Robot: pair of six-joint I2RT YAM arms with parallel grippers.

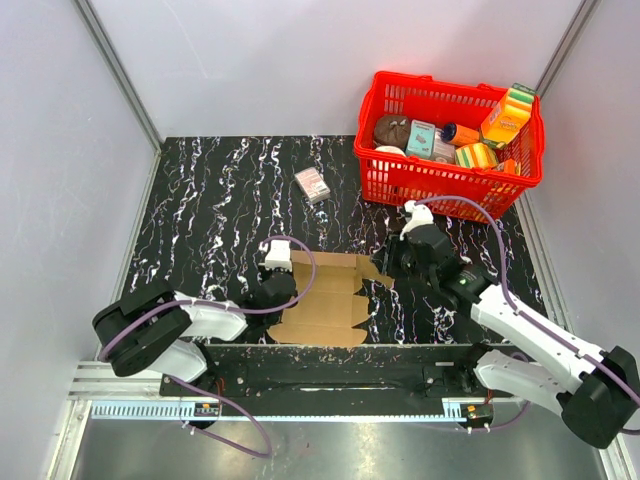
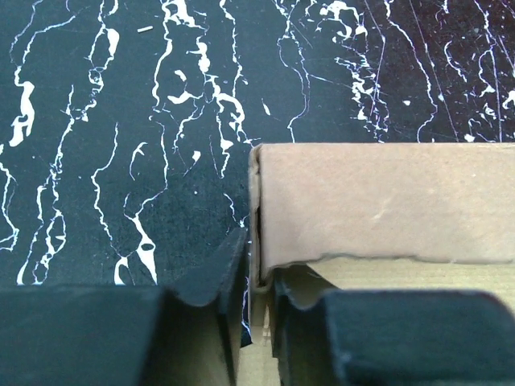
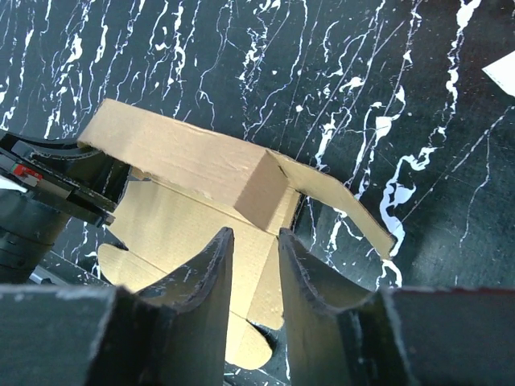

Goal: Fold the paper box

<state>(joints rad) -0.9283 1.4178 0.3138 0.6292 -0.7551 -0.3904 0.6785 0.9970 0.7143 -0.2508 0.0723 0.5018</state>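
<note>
Brown unprinted die-cut cardboard = the paper box (image 1: 325, 305), one off. It lies near the front edge of the black white-veined table (image 1: 220, 200), between the two grippers. Partly formed: base panel flat, far long wall stood up, near flaps and notched tabs flat on the table.

Left black two-finger gripper (image 2: 259, 277): jaws almost together, one finger on each side of the raised wall's left end. Looks pinched on that cardboard edge.

Right black two-finger gripper (image 3: 256, 261): jaws parted, nothing between them, tips just short of the wall's right corner. An end flap sticks out loose past that corner.

Step, my read: erecting walls. Far wall is up, right corner not locked. Next move calls for the right gripper to get on the loose end flap and swing it inward along its crease while left holds the wall upright. Thin board, so grip close to the crease or it'll bow. Near side after that.

Further back: one small white-and-pink printed carton (image 1: 312, 184), well apart from the box.

Far right: one red plastic mesh basket (image 1: 430, 180) holding colourful printed grocery packs (image 1: 505, 118). Several, overlapping, exact count not readable.
</note>
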